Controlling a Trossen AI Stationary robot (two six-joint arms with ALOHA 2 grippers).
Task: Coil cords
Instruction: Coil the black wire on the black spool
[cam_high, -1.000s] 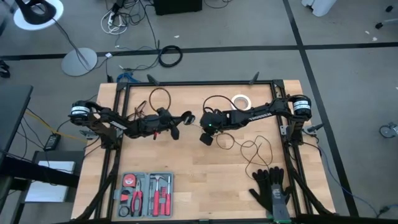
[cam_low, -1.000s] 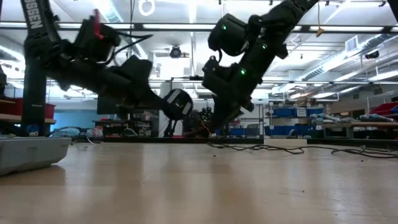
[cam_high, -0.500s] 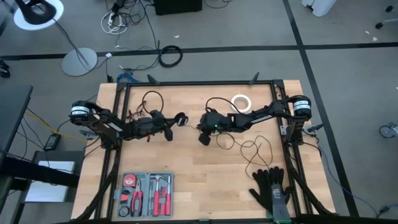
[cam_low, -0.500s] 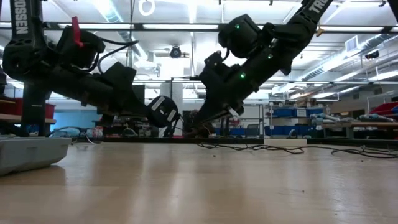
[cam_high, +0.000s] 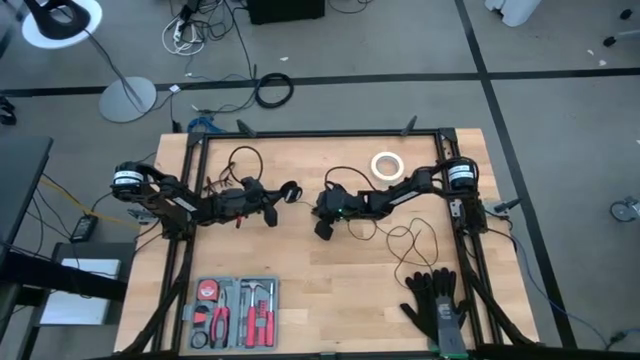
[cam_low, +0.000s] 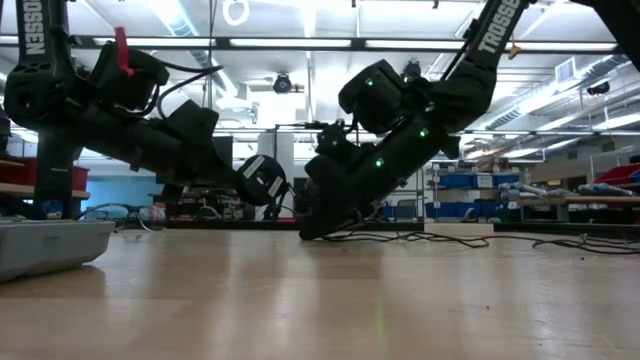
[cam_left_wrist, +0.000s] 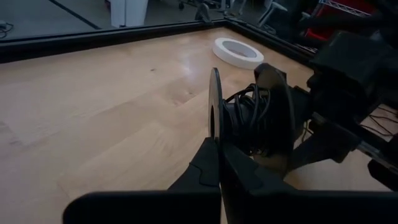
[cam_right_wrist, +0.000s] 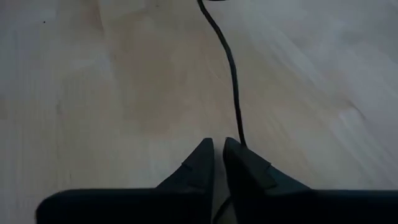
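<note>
Right wrist view shows the thin black cord (cam_right_wrist: 231, 68) running straight ahead from the right gripper (cam_right_wrist: 218, 155), under its nearly closed fingers on the pale wooden table (cam_right_wrist: 93, 93); the left gripper (cam_left_wrist: 219, 155) grips the round black spool (cam_left_wrist: 249, 118).

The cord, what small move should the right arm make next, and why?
Probably grip the cord and carry it toward the spool. The right pincer is down at the table, over the cord, while the left pincer holds the part-wound spool up.

Just a light wood table (cam_high: 300, 260) in a black frame. Got a white tape ring (cam_high: 386, 165) near the far edge, loose loops of thin black cord (cam_high: 405, 240) right of centre, a tool tray (cam_high: 235, 300) front-left, black gloves (cam_high: 437, 305) front-right.
</note>
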